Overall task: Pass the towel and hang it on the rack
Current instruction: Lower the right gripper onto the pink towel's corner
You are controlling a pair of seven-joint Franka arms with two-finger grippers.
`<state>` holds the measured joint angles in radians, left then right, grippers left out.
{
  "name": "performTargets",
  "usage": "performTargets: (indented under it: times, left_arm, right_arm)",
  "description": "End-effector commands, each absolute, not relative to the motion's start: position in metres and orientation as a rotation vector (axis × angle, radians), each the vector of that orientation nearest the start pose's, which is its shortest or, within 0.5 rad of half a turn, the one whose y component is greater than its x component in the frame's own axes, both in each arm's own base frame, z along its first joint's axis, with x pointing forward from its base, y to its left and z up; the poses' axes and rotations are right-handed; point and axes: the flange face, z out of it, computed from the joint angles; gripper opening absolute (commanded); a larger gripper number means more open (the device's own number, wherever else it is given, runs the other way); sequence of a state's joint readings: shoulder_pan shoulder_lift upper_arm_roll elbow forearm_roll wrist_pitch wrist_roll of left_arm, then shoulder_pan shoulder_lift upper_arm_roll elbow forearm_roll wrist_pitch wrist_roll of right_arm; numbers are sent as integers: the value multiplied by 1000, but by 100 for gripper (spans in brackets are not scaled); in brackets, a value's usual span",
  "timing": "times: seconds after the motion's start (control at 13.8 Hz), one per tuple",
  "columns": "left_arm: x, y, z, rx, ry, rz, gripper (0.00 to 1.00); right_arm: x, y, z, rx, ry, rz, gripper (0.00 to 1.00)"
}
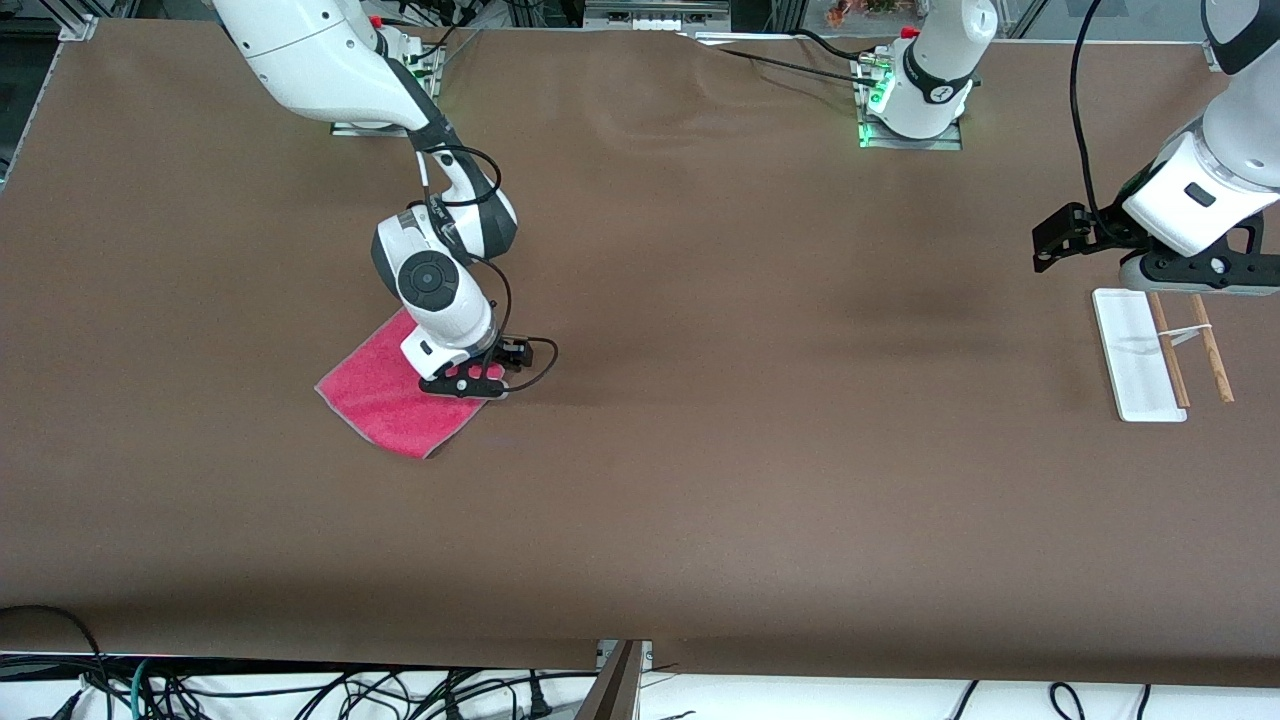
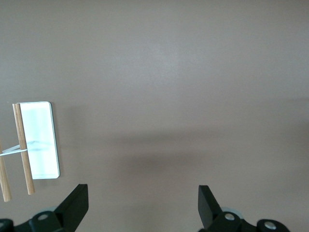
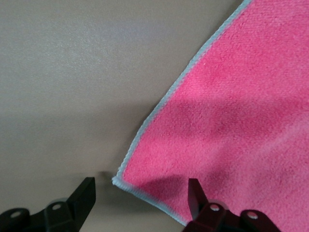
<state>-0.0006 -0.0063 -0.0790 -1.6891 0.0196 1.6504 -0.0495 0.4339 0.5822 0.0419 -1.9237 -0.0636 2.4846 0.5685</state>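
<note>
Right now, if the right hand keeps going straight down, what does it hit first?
Probably the towel: the right hand points down, fingers open astride the towel's corner, one finger over cloth, the other over bare table.

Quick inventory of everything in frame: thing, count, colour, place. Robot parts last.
towel: one, bright pink-red with a pale stitched edge, flat on the table toward the right arm's end.
rack: one, white flat base with two thin brown rods and a pale crossbar, toward the left arm's end.
table: one, brown, bearing both.
cables: several, dark, along the table's edge nearest the front camera.
right gripper: one, black, down at the towel's corner, fingers open astride it.
left gripper: one, black, open, waiting over bare table beside the rack.
</note>
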Motion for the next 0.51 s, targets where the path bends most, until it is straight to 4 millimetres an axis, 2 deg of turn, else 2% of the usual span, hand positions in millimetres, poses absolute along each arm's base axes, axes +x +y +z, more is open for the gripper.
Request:
performTargets:
  times: [0.0,0.22,0.43]
  left_arm:
    - [557,-41,584,-3119,86,44,100]
    - [557,-41,584,-3119,86,44,100]
    - [557,-41,584,-3119,86,44,100]
  right_arm:
    - [562,280,184,-3167,18,-10,75]
    - [563,278,183,-3167,15,-9,56]
    - [562,278,181,-3168,14,-3,30]
